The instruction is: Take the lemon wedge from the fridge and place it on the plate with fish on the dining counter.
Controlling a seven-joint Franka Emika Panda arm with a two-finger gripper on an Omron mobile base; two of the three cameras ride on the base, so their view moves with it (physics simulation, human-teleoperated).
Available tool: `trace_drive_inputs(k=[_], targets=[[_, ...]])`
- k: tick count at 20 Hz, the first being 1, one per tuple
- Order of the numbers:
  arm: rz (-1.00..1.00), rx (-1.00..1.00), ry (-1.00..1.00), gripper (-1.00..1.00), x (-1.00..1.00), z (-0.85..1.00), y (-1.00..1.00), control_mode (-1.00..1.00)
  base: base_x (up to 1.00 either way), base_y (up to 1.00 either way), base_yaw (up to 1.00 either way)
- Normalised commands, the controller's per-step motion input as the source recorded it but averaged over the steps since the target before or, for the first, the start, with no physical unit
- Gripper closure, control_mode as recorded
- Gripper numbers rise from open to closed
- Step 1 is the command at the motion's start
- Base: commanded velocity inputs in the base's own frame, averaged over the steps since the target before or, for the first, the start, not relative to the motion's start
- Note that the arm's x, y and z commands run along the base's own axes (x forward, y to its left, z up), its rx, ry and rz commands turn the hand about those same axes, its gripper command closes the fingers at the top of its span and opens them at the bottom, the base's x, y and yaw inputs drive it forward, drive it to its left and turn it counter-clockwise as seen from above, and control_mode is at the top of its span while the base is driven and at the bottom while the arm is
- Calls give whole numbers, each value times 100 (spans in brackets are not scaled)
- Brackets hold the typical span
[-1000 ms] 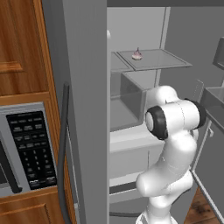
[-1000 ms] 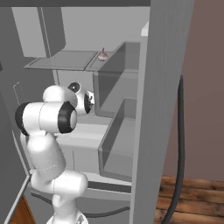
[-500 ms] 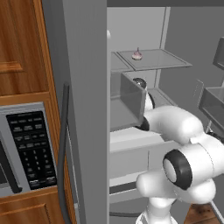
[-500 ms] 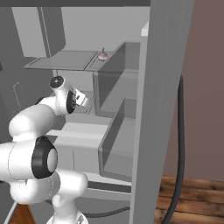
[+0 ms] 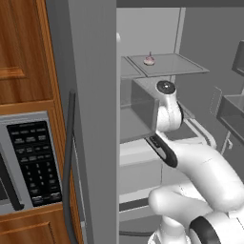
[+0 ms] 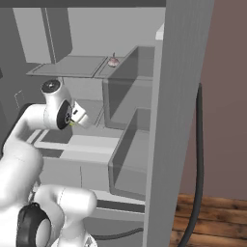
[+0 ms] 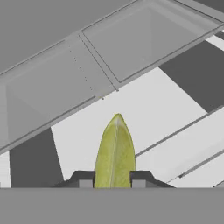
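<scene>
The tall grey double-door fridge (image 5: 95, 119) stands open, its near door edge running down the left base view with a long dark bar handle (image 5: 71, 162), and grey shelves and bins inside. To its left sits a steel built-in microwave (image 5: 28, 167) set in brown wood cabinetry (image 5: 24, 52). A grey glass shelf (image 5: 164, 64) high in the fridge carries 1 small pinkish round item with a stem (image 5: 149, 60), well apart from the arm.

The white arm (image 5: 200, 167) reaches into the fridge interior below that shelf, its wrist bent toward the right-hand bins as seen from the right base view.

The gripper (image 7: 113, 179) is closed most of the way on the tiny yellow-green lemon wedge (image 7: 114, 151). In the hand view the wedge stands between the 2 dark fingertips (image 7: 83, 178), its pointed end sticking out ahead of them over the pale fridge floor. In the right base view a speck of yellow-green shows at the gripper's mouth.

The wedge looks very light, soft and probably slick on its cut faces, so it could squirt out under hard pressure. The present hold, across the flat sides near the thick end, seems the right place; a gentle, steady squeeze should carry it.
</scene>
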Motion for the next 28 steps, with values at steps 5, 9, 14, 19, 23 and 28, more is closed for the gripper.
trace_drive_inputs(k=[5,9,14,19,23,28], targets=[[-1,1,0,100,-60,0,0,100,-40,0,7],[0,0,0,100,0,0,0,100,-100,-1,28],[0,0,0,100,0,0,0,100,-100,-12,33],[0,0,0,100,0,0,0,100,-100,-33,37],[0,0,0,100,0,0,0,100,-100,-44,52],[0,0,0,100,0,0,0,100,-74,-9,74]])
